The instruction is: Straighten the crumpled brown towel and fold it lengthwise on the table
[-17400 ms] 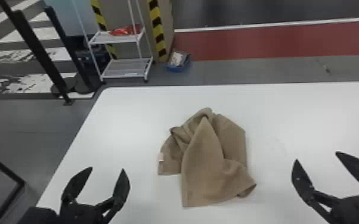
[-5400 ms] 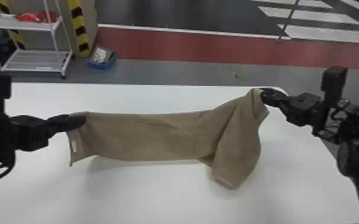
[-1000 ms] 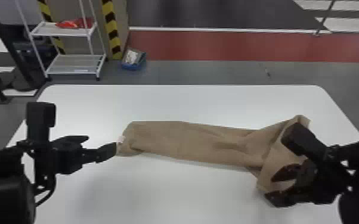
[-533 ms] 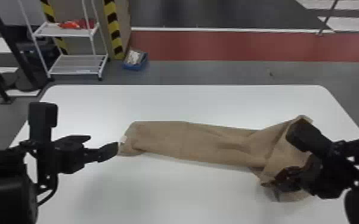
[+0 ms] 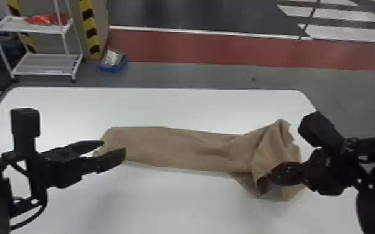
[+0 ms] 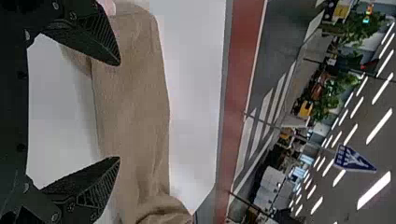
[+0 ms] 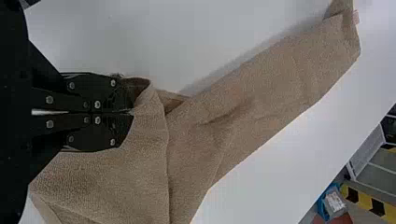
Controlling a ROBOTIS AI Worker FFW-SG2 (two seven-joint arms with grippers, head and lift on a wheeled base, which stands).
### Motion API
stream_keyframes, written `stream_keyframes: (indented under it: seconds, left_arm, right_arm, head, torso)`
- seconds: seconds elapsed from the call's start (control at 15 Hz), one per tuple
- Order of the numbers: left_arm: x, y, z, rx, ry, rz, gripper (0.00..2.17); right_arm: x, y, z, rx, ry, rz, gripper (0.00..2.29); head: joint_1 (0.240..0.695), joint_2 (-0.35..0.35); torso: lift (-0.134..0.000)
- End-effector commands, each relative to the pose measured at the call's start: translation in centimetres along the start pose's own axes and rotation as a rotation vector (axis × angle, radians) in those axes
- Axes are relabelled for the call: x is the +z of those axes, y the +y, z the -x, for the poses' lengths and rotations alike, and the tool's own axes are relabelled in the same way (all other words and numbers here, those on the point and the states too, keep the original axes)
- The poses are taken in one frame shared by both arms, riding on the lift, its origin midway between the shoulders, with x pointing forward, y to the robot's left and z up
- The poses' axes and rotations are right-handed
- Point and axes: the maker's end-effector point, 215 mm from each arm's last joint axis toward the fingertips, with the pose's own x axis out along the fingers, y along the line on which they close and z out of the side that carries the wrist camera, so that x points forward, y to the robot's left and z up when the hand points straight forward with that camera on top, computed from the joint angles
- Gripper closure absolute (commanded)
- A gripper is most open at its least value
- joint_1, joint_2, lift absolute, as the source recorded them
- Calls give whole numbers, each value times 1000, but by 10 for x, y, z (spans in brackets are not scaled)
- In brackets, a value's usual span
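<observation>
Pinching a fold of the brown towel [image 5: 177,149] near its right end, the right gripper [image 5: 266,183] was closed on cloth, while the left gripper [image 5: 114,147] sat wide near the left end, towel stretched lengthwise across the white table [image 5: 165,205], right part rumpled.

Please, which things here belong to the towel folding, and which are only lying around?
For the job:
- brown towel
- white table
- left gripper
- right gripper

Lying about:
- white rack
- red item on its shelf
- blue bin on the floor
</observation>
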Motion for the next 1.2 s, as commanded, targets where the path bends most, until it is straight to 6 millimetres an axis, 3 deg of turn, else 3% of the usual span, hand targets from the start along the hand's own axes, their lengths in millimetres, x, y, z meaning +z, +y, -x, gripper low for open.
stream_keyframes:
  seconds: [0.0, 0.13, 0.47, 0.93, 1.13]
  left_arm:
    - [-2, -20, -31, -41, -26, -127, 205]
    - [0, -30, -54, -61, -52, -226, 201]
    - [-19, -14, -85, -30, 13, -338, 211]
    - [-43, 24, -66, 21, 130, -447, 218]
    - [-47, 32, -70, 37, 142, -442, 265]
  right_arm:
    - [1, 10, 7, -1, -11, 8, 1588]
    - [-2, 19, 13, -3, -10, 13, 1588]
    - [-8, 21, 22, -20, -15, -5, 1588]
    - [-1, 19, 24, -29, -43, -29, 1588]
    - [1, 24, 24, -26, -54, -35, 1588]
  head:
    - [695, -174]
    - [695, -214]
    - [695, -262]
    - [695, -240]
    - [695, -211]
  torso:
    - [-124]
    - [-124]
    - [-124]
    - [-124]
    - [-124]
